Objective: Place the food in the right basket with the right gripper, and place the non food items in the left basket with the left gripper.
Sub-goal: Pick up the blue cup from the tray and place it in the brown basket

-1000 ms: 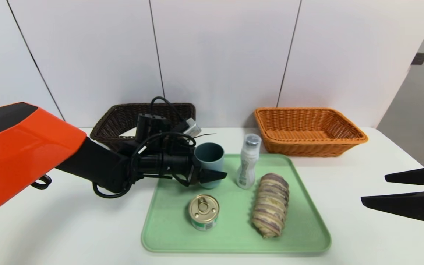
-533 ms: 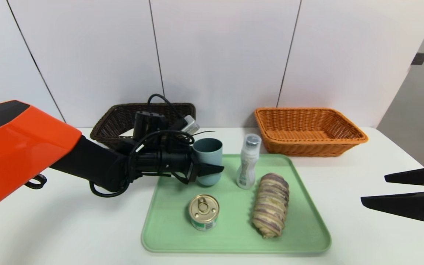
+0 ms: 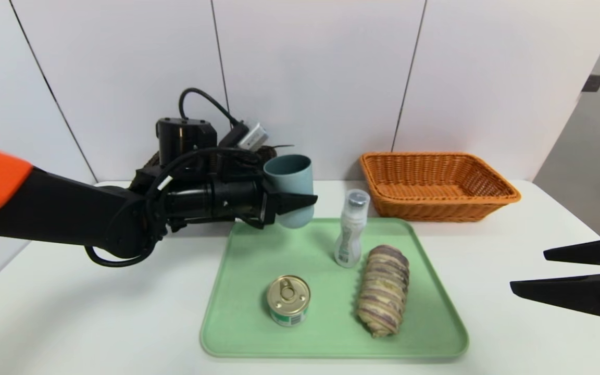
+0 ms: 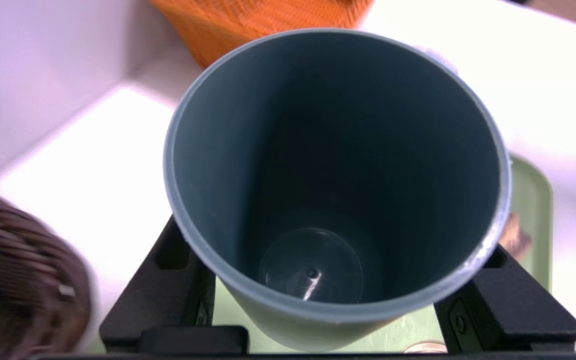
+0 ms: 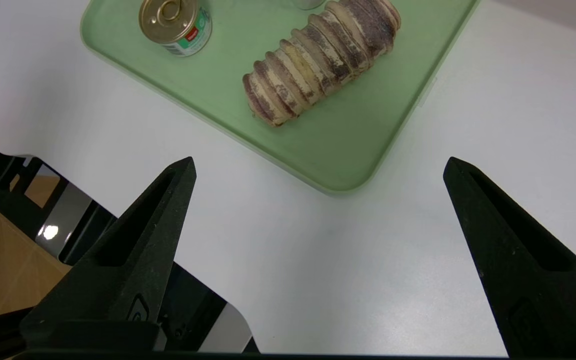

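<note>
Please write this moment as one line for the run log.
left gripper: shut on blue-grey cup, above green tray | right gripper: open, idle beside tray | tin can, bread roll, white bottle: on tray

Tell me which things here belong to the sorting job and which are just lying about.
Belong to the job:
- blue-grey cup, held in the left end effector
- white bottle
- tin can
- bread roll
- dark basket
- orange basket
- right end effector, open, idle

Just there:
- green tray
- white table
</note>
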